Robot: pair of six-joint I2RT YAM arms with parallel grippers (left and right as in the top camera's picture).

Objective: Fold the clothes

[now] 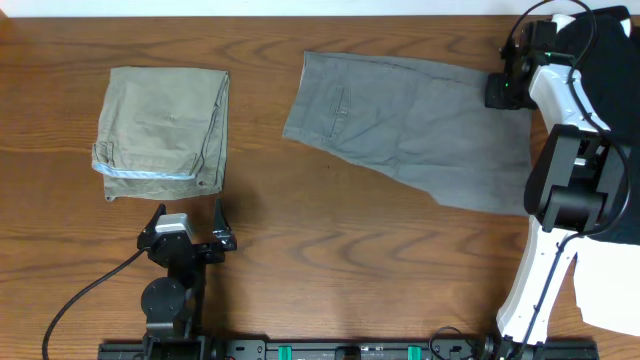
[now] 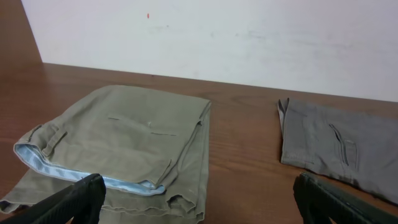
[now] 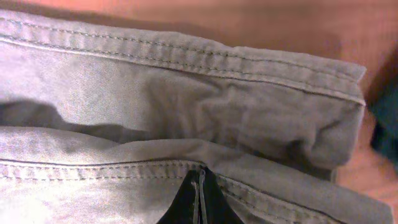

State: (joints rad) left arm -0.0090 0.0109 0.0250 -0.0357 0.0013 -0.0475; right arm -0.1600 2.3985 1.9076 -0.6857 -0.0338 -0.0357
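Olive-khaki shorts [image 1: 165, 130] [image 2: 137, 137] lie folded at the table's left, their pale-blue waistband lining along the near edge. Grey shorts [image 1: 420, 125] [image 2: 336, 149] [image 3: 186, 106] lie spread flat right of centre. My left gripper [image 1: 188, 212] [image 2: 199, 208] stands open just in front of the olive shorts, with nothing between its fingers [image 2: 74, 199]. My right gripper [image 1: 500, 88] [image 3: 199, 180] is shut on the grey shorts at their far right edge, with its tips pinched together on a stitched seam.
A black garment [image 1: 600, 40] lies at the back right corner and a white one [image 1: 610, 290] at the front right, both partly behind the right arm. A black cable [image 1: 90, 290] runs off front left. A white wall [image 2: 217, 37] backs the table.
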